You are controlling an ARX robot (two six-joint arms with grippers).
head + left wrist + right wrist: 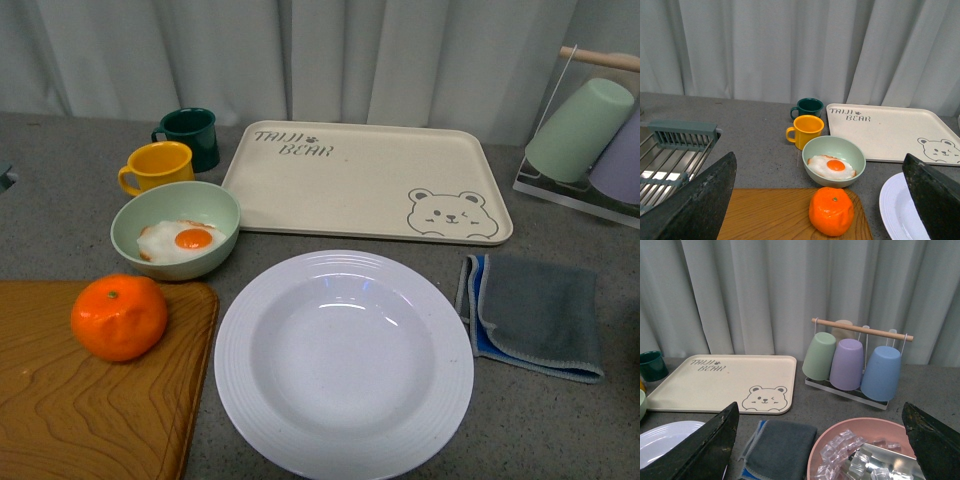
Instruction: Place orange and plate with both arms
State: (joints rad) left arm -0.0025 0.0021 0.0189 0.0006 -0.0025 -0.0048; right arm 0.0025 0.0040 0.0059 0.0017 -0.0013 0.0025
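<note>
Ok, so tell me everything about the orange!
The orange is round and bright orange, with bumpy, slightly dented skin and a tiny green stem dot on top. It looks whole, not peeled. It sits stem up near the far edge of the wooden cutting board, just in front of the pale green bowl. Whether it touches the bowl is hard to tell. Nothing is holding it.

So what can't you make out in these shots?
Front view: the cup rack is cut off by the right edge, the wooden board by the left and bottom edges.
Left wrist view: most of the plate is hidden by the left gripper's finger and the picture's edge.
Right wrist view: the pink bowl is cut off by the picture's edge; a beige cup is mostly behind the green cup and purple cup.
</note>
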